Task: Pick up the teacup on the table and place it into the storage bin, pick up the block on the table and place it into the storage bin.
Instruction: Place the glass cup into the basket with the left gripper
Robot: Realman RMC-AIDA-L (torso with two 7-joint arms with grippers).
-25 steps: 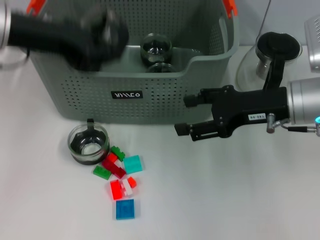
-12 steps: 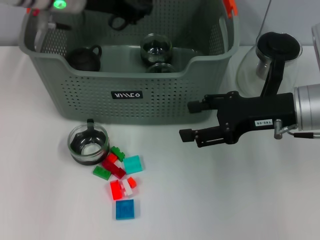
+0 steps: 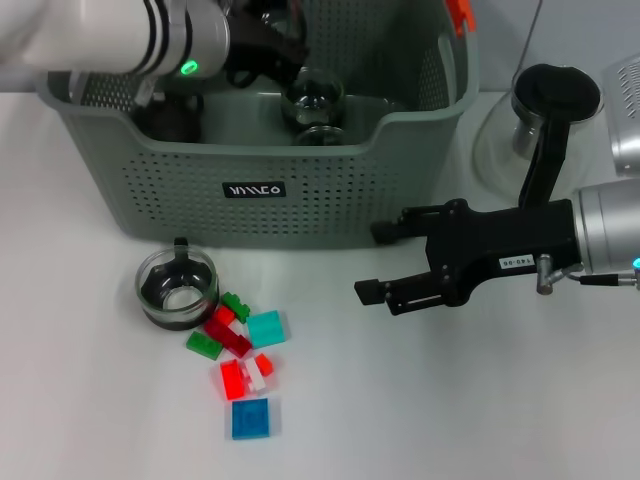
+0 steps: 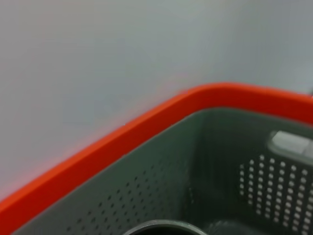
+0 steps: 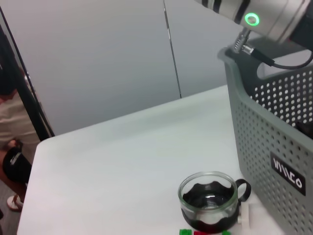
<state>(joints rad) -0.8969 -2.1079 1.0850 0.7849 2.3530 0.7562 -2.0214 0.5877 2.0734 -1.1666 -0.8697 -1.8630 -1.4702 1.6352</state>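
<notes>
Since a moment ago, the left gripper (image 3: 262, 45) has been lowered deeper over the storage bin (image 3: 250, 190), its fingers too hidden to tell their state, while the right gripper (image 3: 378, 260), fingers spread and empty, has been shifted slightly lower over the table (image 3: 450, 400). A glass teacup (image 3: 177, 288) is left on the table just before the bin, touching the heap of small plastic blocks (image 3: 240, 350). It is judged light, rigid, slippery and breakable, best taken across the rim or by the handle (image 3: 181, 244); the blocks are hard and light, best pinched across flat sides.
</notes>
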